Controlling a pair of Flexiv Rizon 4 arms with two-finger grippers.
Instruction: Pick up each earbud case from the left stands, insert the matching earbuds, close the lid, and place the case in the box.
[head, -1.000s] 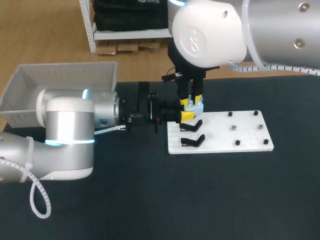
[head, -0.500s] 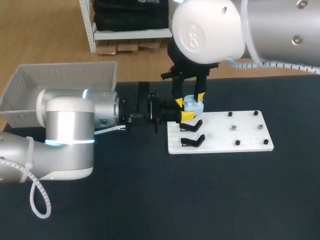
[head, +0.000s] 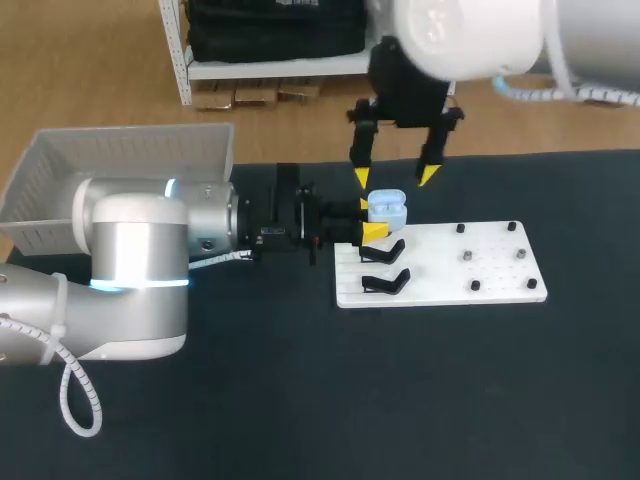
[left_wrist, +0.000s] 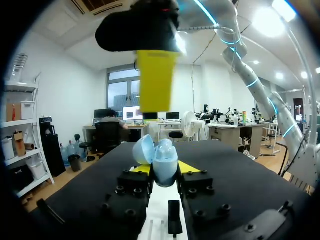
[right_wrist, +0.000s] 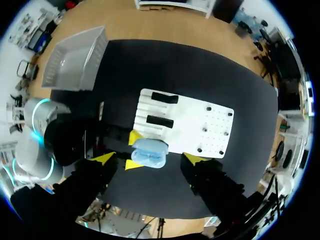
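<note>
The light-blue earbud case, its lid apparently open, is gripped by the left claw at the white board's corner, while the right claw is spread wide above it.

A board lies on the worktop, right of the middle. Two stands sit one behind the other on the board's left part, and pegs stand on its right part. The box sits at the worktop's far left corner, well apart from the board. The left gripper reaches in from the left and clasps the earbud case from two sides, just over the board's far left corner, behind the stands. The right gripper hangs above the case, fingers spread, clear of it.
</note>
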